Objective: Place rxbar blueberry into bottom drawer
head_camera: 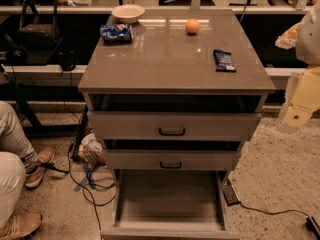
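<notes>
Lying on cabinet top: rxbar blueberry | bottom drawer pulled open | jaws off cabinet's right side, grip cannot be told

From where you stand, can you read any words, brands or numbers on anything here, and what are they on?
No text here can be read.
rxbar blueberry: pale strip at its near end, print too blurred to read.
blue snack bag: white markings, unreadable.
bowl, orange, bottom drawer: no lettering seen.
gripper: in view at the right edge, unmarked.
</notes>
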`<act>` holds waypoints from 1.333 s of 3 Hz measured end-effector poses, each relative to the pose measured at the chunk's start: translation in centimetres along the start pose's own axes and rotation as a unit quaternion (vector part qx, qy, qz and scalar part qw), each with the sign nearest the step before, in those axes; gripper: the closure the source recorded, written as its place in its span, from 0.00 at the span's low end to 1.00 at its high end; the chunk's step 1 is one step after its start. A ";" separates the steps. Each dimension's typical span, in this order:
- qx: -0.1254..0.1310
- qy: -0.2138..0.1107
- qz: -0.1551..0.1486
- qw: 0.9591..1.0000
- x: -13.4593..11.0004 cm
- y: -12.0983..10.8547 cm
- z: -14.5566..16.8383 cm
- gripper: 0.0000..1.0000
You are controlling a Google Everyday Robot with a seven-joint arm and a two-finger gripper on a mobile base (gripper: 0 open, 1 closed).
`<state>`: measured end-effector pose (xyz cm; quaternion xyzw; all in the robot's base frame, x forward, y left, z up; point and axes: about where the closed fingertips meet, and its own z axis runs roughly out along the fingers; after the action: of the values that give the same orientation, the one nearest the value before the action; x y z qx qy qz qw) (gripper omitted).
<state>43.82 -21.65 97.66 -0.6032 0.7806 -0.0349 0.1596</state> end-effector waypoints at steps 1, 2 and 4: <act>0.000 0.000 0.000 1.000 0.0 0.0 0.0 0.00; 0.014 -0.025 0.033 0.999 0.1 -1.7 1.0 0.00; 0.046 -0.190 0.229 0.954 1.5 -10.8 8.5 0.00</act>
<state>56.05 -24.82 91.98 -0.3959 0.8506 0.0813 0.3362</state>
